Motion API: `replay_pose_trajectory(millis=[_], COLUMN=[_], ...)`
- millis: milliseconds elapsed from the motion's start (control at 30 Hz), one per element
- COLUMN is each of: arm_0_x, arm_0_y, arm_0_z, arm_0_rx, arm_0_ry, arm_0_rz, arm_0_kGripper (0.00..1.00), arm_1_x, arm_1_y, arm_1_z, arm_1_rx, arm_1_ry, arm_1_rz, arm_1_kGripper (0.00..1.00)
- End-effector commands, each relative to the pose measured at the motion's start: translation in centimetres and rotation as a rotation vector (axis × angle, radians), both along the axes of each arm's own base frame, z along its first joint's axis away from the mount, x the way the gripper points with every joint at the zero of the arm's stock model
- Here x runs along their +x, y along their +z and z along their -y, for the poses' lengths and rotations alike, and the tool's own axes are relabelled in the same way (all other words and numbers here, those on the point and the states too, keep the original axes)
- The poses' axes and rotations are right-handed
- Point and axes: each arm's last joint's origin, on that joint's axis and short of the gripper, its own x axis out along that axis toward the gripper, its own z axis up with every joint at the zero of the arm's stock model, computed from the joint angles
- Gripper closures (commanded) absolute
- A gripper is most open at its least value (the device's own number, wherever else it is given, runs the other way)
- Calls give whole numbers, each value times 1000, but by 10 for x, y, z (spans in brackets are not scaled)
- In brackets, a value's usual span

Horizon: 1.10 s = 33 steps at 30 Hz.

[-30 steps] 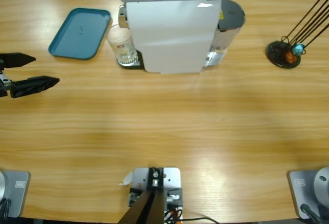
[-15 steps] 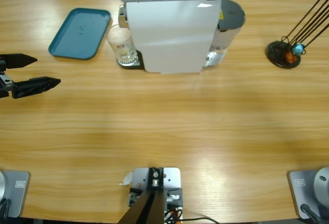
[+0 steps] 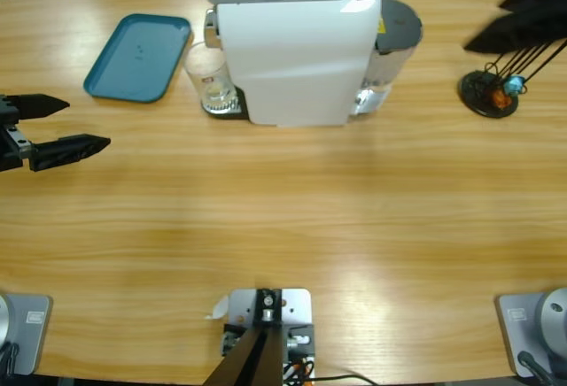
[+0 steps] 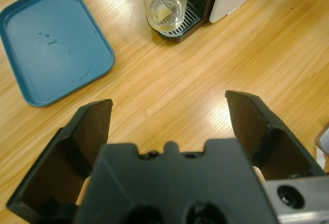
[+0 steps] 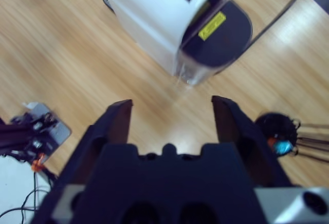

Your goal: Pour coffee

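The glass [image 4: 165, 4] lies well ahead of the left gripper [image 4: 169, 112] — jaws spread, empty.

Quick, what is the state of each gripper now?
Left gripper: open, holding nothing, facing the glass.
Right gripper: open, holding nothing, to the right of the coffee machine.

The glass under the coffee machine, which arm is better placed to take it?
Probably the left: the left gripper faces the glass with open jaws, while the right gripper looks at the machine's far end.
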Motion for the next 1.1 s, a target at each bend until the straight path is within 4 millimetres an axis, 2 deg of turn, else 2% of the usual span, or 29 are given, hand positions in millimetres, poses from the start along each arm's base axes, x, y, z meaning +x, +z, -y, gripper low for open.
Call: replay_pose_trajectory(millis=[33, 100, 233, 400, 467, 533, 600, 633, 800, 900, 1100], arm_0_x=[-2, 0, 0, 0, 0, 0, 0, 0, -1, 1, 4], arm_0_y=[-16, -18, -19, -21, -21, -20, -21, -20, -21, -22, -24], arm_0_z=[1, 2, 2, 2, 2, 2, 2, 1, 1, 3, 5], arm_0_rx=[21, 18, 17, 8, 5, 2, 2, 2, 1, 9, 19], arm_0_ry=[-5, -4, -4, 1, 3, 4, 6, 8, 9, 9, 10], arm_0_rz=[-39, -38, -40, -39, -37, -34, -33, -32, -34, -43, -56], arm_0_kGripper=[32, 32, 32, 32, 32, 32, 32, 32, 32, 36, 36], arm_1_x=[-34, -35, -20, 31, 54, 76, 97, 106, 126, 136, 155], arm_1_y=[-17, -22, -14, -15, -18, -15, -10, -9, -9, -8, -20], arm_1_z=[21, 21, 12, -25, -40, -52, -61, -66, -73, -79, -99], arm_1_rx=[44, 45, 33, 10, -10, -14, -31, -55, -179, -191, -206], arm_1_ry=[-17, -14, -18, -3, -15, -26, -41, -41, -68, -64, -43], arm_1_rz=[-29, -35, -5, -20, -22, -17, -27, -33, 5, 2, -42], arm_1_kGripper=[9, 4, 1, 8, 65, 436, 952, 1000, 1000, 1000, 1000])
